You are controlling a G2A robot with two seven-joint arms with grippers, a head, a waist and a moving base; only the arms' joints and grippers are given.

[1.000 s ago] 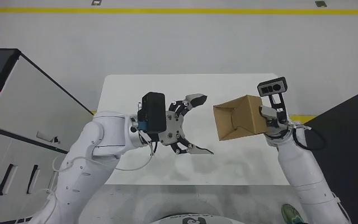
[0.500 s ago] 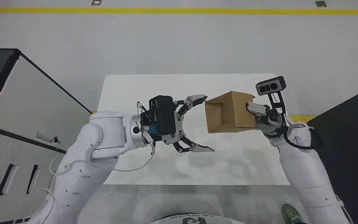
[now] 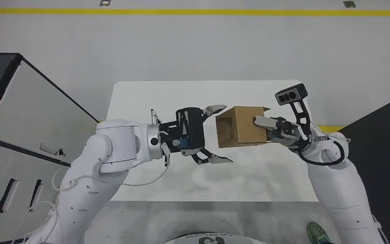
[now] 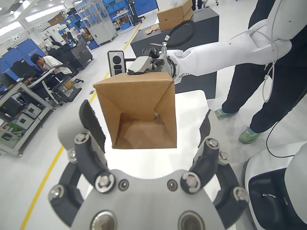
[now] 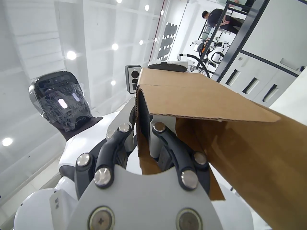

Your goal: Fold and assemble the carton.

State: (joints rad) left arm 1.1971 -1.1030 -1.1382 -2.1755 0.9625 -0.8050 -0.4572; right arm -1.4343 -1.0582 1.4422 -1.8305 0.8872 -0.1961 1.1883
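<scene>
The carton [image 3: 242, 127] is hanging opened into a box above the table [image 3: 140, 97], toward its right edge, with the right gripper [image 5: 142, 125] clamping one wall. The left gripper [image 3: 218, 135], spread wide and empty, is facing the open end, which likely needs closing.

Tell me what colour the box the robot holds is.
The carton is plain brown cardboard, clearest in the left wrist view.

The left arm stretches inward with its elbow bent. Its wrist is turned so that the grey-and-black left pincer [image 3: 218, 134] points sideways toward the other arm, fingers spread wide. The right arm bends inward, and the right pincer [image 3: 263, 121] is clamped on one wall of the brown cardboard carton [image 3: 241, 127].
</scene>
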